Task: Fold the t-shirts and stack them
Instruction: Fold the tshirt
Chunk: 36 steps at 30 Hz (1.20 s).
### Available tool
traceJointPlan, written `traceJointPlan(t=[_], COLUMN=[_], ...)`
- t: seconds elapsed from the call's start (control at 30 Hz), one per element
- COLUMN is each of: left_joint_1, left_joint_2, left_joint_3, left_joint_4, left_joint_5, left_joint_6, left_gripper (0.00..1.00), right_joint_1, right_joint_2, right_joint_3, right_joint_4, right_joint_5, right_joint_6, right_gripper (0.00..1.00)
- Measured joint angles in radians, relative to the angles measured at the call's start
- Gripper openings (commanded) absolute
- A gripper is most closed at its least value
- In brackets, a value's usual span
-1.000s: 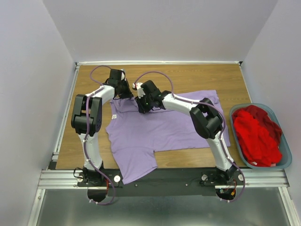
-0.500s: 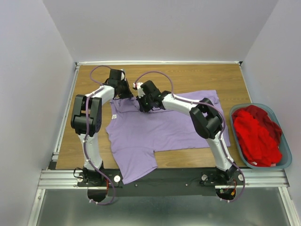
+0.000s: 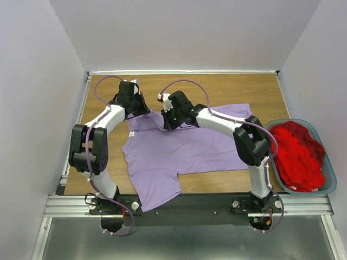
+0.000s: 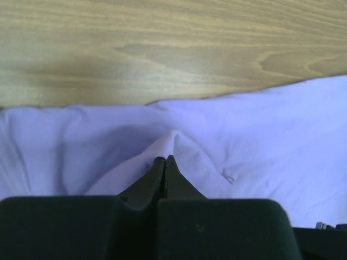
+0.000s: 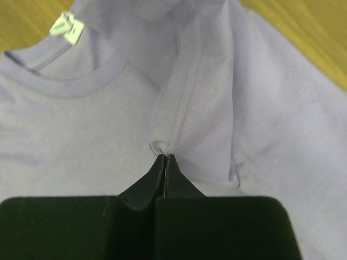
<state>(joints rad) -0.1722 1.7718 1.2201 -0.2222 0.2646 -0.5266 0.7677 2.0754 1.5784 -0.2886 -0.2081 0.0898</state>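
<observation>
Lavender t-shirt (image 3: 184,149) lies spread and unfolded mid-worktop (image 3: 227,86). Left pincer (image 4: 165,161) and right pincer (image 5: 164,158) each clamp a pinch of its cloth near the collar end. Red t-shirt (image 3: 295,154) sits heaped in the basket (image 3: 331,187). Folding looks barely begun, and stacking is yet to come.

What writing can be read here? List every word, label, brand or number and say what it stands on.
Neck tag inside the collar of the lavender t-shirt: too small and blurred to read.
Red t-shirt and basket: no writing shows.
No text can be read anywhere in these views.
</observation>
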Motion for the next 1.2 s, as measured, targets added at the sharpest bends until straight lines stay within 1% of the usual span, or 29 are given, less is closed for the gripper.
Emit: traceJointPlan(t=[0.13, 0.47, 0.8, 1.1, 1.2], left_joint_1=[-0.003, -0.026, -0.026, -0.026, -0.026], left_joint_2=[-0.085, -0.228, -0.412, -0.457, -0.495], left_joint_3=[-0.085, -0.299, -0.376, -0.455, -0.476], left_joint_4=[-0.006, -0.047, -0.129, -0.195, -0.209], left_joint_5=[0.0, 0.0, -0.022, -0.037, -0.037], left_joint_6=[0.0, 0.0, 0.004, 0.003, 0.0], left_gripper=[0.0, 0.0, 0.0, 0.0, 0.0], right_joint_1=[0.0, 0.0, 0.0, 0.0, 0.0], right_joint_2=[-0.039, -0.047, -0.05, -0.069, -0.073], right_joint_3=[-0.051, -0.135, -0.142, -0.164, -0.167], right_joint_4=[-0.014, -0.082, -0.11, -0.124, -0.125], right_joint_5=[-0.035, -0.108, -0.124, -0.127, -0.13], right_joint_6=[-0.006, -0.073, -0.126, -0.165, -0.175], right_gripper=[0.01, 0.01, 0.01, 0.01, 0.01])
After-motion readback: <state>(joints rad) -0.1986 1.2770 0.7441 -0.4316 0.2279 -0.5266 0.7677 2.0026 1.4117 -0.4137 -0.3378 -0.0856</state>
